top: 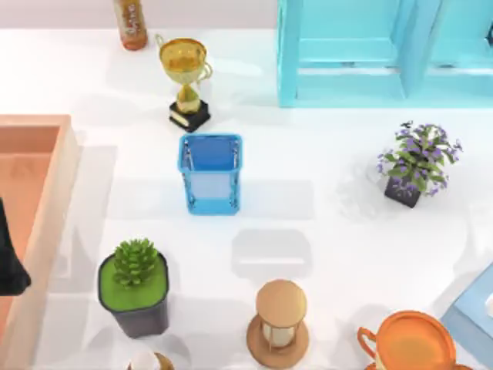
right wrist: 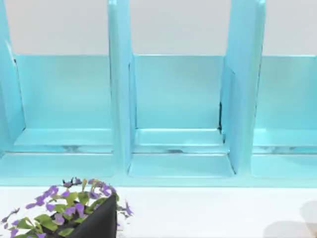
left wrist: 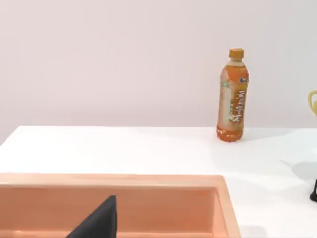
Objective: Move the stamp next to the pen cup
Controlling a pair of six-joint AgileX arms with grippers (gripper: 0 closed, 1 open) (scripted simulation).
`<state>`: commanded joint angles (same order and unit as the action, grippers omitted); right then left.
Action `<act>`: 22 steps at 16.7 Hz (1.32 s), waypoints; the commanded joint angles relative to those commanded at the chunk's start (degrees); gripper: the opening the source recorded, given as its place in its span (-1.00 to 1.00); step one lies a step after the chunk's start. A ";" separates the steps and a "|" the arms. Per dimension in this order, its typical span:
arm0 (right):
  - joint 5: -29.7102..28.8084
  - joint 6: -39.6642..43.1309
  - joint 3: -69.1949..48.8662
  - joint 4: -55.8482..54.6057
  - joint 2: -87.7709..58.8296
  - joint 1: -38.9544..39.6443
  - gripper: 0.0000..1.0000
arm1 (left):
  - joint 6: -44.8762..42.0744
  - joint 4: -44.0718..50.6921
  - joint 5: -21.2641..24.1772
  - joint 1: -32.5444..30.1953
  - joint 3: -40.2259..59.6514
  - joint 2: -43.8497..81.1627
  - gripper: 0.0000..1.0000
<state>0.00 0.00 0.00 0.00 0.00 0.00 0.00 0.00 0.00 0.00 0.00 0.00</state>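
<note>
The pen cup [top: 211, 173], a blue square mesh cup with a thicker rim, stands upright a little left of the table's middle. The stamp is out of view. My left gripper [top: 9, 266] is a dark shape at the table's left edge, over the orange bin [top: 48, 185], and a dark part of it [left wrist: 96, 223] rises in front of the bin's wall [left wrist: 163, 201] in the left wrist view. In the right wrist view, a dark part of my right gripper [right wrist: 99, 220] sits beside the purple-flowered plant [right wrist: 59, 208], facing the turquoise shelf [right wrist: 173, 114].
A gold trophy [top: 186, 73] stands just behind the cup, and an orange drink bottle [top: 131, 23] farther back. A potted succulent [top: 135, 285] and a wooden hourglass [top: 279, 324] are at the front. The purple-flowered plant [top: 417, 163] is at the right, an orange cup [top: 408, 343] at the front right.
</note>
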 joint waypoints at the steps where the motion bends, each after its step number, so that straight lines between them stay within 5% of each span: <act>1: 0.00 0.00 0.00 0.00 0.00 0.00 1.00 | 0.00 0.00 0.00 0.00 0.00 0.00 1.00; 9: -0.06 2.88 -16.72 13.75 -16.77 -3.10 1.00 | 0.00 0.00 0.00 0.00 0.00 0.00 1.00; 22: -0.21 12.70 -75.85 63.52 -90.05 -13.34 1.00 | 0.00 0.00 0.00 0.00 0.00 0.00 1.00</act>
<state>-0.21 12.70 -75.85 63.52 -90.05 -13.34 0.00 0.00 0.00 0.00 0.00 0.00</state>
